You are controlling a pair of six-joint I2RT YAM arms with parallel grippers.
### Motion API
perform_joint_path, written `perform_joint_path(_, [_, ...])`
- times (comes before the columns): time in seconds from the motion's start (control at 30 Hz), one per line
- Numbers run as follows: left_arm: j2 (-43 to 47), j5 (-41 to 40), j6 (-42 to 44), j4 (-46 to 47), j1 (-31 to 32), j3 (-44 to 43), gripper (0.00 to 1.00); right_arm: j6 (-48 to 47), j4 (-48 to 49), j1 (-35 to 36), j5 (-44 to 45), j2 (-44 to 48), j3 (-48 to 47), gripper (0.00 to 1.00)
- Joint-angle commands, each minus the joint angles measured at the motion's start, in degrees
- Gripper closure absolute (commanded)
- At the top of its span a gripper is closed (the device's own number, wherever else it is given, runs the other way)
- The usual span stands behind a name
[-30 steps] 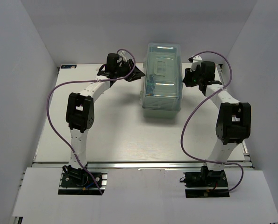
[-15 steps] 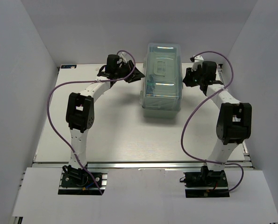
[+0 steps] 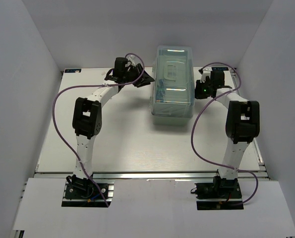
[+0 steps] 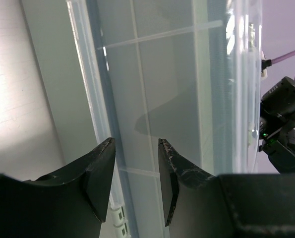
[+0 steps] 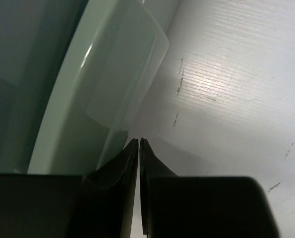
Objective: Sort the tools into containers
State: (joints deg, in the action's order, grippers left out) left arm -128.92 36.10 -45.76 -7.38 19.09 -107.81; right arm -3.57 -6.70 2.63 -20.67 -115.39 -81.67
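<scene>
The toolbox, pale mint-green with a translucent clear lid, stands shut at the back middle of the table. No screwdriver or rod shows plainly; only dim bluish shapes show through the lid. My left gripper is at the box's left side, open, its jaws empty and facing the lid's edge. In the left wrist view the gripper sits just off the box wall. My right gripper is at the box's right side. In its wrist view it is shut, tips beside a clear lip of the box.
White walls close in the table on the left, back and right. The right arm's wrist shows beyond the box in the left wrist view. Purple cables loop off both arms. Bare white tabletop lies in front of the box.
The right arm has drawn in and its gripper has moved down and left, closer to the box's right side. The left arm has hardly moved.
</scene>
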Motion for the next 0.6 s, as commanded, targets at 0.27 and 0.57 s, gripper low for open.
perform_joint_path(0.27, [-3.8,7.8,-1.4,0.1,6.8,-6.4,0.50,-7.3,2.6,7.4,-20.5,0.6,-4.6,0.92])
perform_joint_path(0.57, [-4.1,8.2,-2.1,0.8,7.8,-5.4,0.51,-11.4,1.5,8.4,-21.1,-2.1,-8.1,0.90])
